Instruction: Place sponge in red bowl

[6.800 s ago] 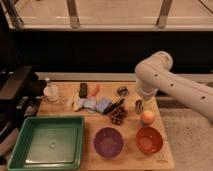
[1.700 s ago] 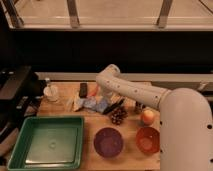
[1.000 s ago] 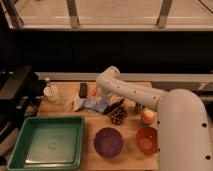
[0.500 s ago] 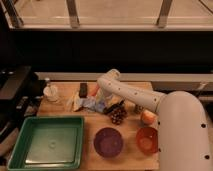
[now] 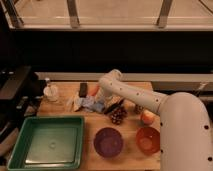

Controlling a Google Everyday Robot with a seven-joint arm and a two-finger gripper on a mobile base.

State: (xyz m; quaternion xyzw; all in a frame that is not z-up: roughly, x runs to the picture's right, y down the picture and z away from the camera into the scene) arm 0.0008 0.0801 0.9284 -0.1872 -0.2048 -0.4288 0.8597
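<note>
My end effector (image 5: 112,105) is down low over the middle of the wooden worktop (image 5: 57,109). It hangs from the bend of my white arm (image 5: 131,92), which reaches in from the right. Its two fingers are drawn close together, with a small gap between them. It sits right at the sponge (image 5: 98,106), the small flat blue block, meeting its right-hand edge. The sponge lies flat on the worktop, and I cannot tell whether any of it is pinched between the fingers.

Just to the left of the sponge, and touching it, is a paler blue-grey piece (image 5: 80,103) with a yellowish edge. Behind those two, toward the back of the worktop, a short dark bar (image 5: 83,90) lies beside something orange (image 5: 94,90) that my arm partly covers. Farther left, near the back corner, stands a small white bottle (image 5: 50,92).

Just in front of my end effector, toward the near edge, sits a pine cone (image 5: 118,116). To its right an apple (image 5: 147,117) rests close under my arm.

The red bowl (image 5: 148,139) stands at the front right of the worktop, upright with its opening facing up, well apart from the sponge. The purple bowl (image 5: 108,142) stands just to its left, about the same size, the two near each other but not touching. A green tray (image 5: 22,150) fills the front left corner, its right wall near the purple bowl.
</note>
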